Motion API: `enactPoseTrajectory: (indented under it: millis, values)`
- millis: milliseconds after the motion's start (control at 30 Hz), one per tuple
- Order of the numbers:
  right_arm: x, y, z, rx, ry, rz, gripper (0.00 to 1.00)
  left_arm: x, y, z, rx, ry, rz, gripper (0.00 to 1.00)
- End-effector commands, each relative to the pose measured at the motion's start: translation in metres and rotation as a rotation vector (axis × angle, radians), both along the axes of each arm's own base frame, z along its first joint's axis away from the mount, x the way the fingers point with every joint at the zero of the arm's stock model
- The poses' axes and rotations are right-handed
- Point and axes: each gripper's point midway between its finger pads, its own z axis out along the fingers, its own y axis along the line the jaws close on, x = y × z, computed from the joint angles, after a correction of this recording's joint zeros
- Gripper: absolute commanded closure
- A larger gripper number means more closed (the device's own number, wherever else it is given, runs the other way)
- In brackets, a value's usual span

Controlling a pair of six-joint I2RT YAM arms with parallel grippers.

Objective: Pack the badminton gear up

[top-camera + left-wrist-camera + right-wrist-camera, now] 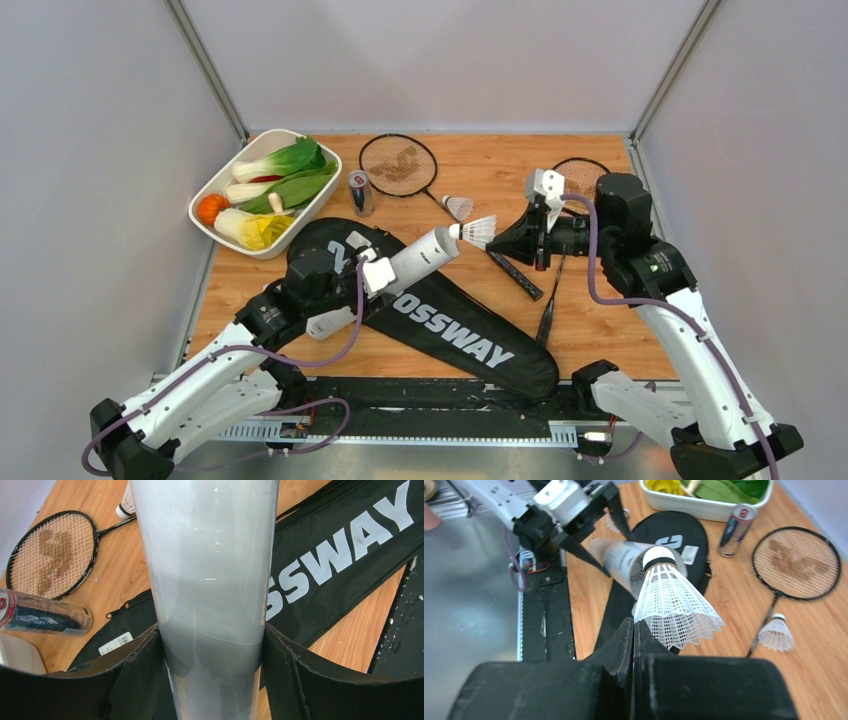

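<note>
My left gripper [375,275] is shut on the white tube [420,256] and holds it tilted above the black CROSSWAY bag [450,330], open mouth toward the right. In the left wrist view the fingers clamp the tube [210,580] on both sides. My right gripper [634,625] is shut on the skirt edge of a white shuttlecock [671,605], whose cork sits at the tube's mouth [624,560]. A second shuttlecock [459,207] lies on the table. One racket [398,164] lies at the back; the other [580,175] is partly hidden under my right arm.
A blue-silver can [360,192] stands between the racket and the white tray [225,170] of vegetables at the back left. The bag lies diagonally across the front middle. Walls close in the table on three sides.
</note>
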Motion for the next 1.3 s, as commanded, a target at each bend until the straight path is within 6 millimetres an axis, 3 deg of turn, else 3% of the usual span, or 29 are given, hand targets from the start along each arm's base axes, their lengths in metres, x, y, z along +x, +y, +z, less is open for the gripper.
enactPoseTrajectory:
  millis: [0, 133, 267, 667, 1133, 1267]
  values:
    - [-0.017, 0.012, -0.012, -0.064, -0.044, 0.087, 1.0, 0.002, -0.007, 0.031, -0.015, -0.095, -0.058, 0.94]
    - [-0.018, 0.019, -0.039, -0.16, 0.019, 0.071, 1.0, 0.001, -0.009, 0.03, -0.013, -0.1, -0.075, 0.94]
    - [-0.017, 0.025, -0.054, -0.221, 0.047, 0.08, 1.0, 0.0, -0.009, 0.027, 0.002, -0.108, -0.093, 0.94]
    - [-0.016, 0.055, -0.047, -0.254, -0.04, 0.202, 1.0, -0.003, -0.009, 0.025, 0.035, -0.15, -0.142, 0.96]
    - [-0.021, 0.073, -0.067, -0.278, -0.049, 0.337, 0.99, -0.005, -0.01, 0.027, 0.026, -0.214, -0.182, 0.97]
    - [-0.019, 0.075, -0.064, -0.274, -0.062, 0.335, 0.98, -0.005, -0.01, 0.027, 0.029, -0.217, -0.182, 0.98]
